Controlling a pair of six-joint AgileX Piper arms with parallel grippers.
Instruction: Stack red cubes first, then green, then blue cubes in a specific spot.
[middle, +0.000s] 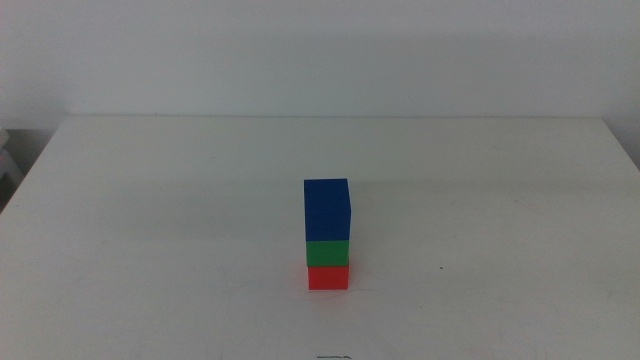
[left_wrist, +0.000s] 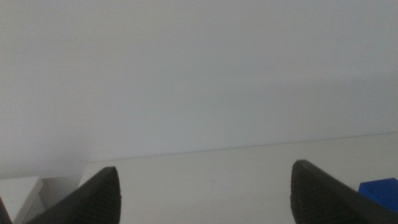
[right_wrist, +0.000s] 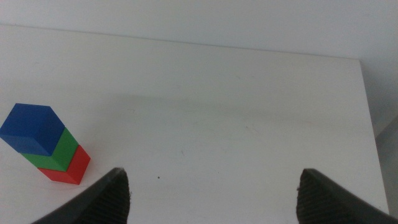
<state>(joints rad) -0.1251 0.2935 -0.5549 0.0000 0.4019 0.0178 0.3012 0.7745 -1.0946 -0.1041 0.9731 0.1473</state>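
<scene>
White tabletop (middle: 150, 220) bore matte red cube (middle: 328, 277), green cube (middle: 328, 253), blue cube (middle: 327, 209), stacked. Probably light, rigid; best pinched across opposite flat faces. Left gripper (left_wrist: 205, 193), right gripper (right_wrist: 214, 199) gaped empty.

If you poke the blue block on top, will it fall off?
Probably, if pushed hard. The blue cube sits highest, resting only on the green cube above the red cube, so it would likely slide off. Its flat matte faces suggest it won't roll. It looks stiff and solid. Both grippers are open, away from it.
</scene>
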